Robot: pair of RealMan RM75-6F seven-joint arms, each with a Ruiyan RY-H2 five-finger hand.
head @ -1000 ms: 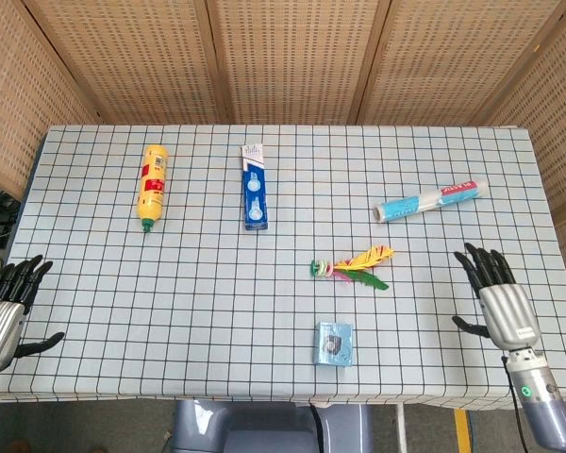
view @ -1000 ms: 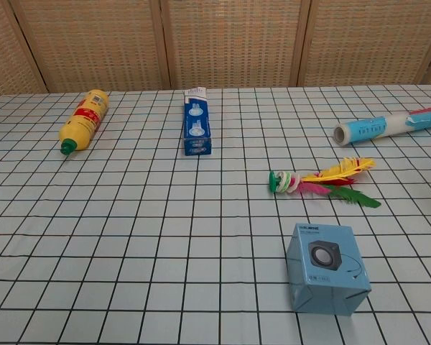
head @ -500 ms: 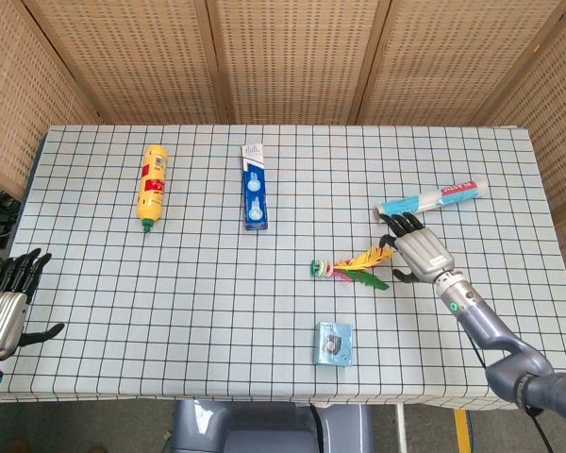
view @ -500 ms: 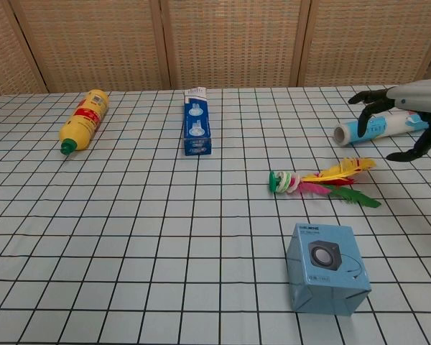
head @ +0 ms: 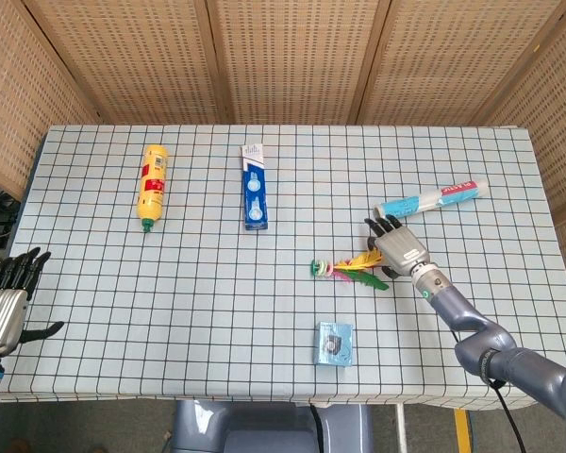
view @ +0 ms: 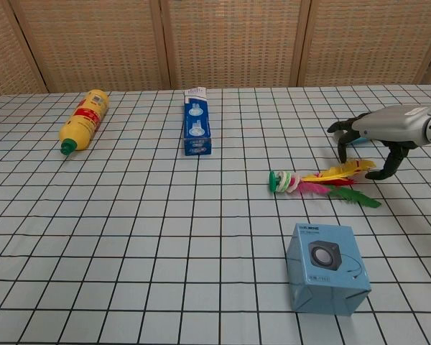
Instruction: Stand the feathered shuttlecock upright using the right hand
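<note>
The feathered shuttlecock (view: 322,182) lies flat on the bench (view: 165,237) near the blue box (view: 325,277), the right robot hand (view: 377,133) hovering released, fingers spread, over its feathers.

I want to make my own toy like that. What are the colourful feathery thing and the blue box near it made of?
The shuttlecock seems to have real or dyed feathers: thin, pointed, matte blades in yellow, pink and green. Its base looks like stacked plastic or rubber discs, green and white; I cannot tell which. The blue box looks like printed cardboard, with sharp folded edges, a slight sheen and a speaker picture on its front.
</note>
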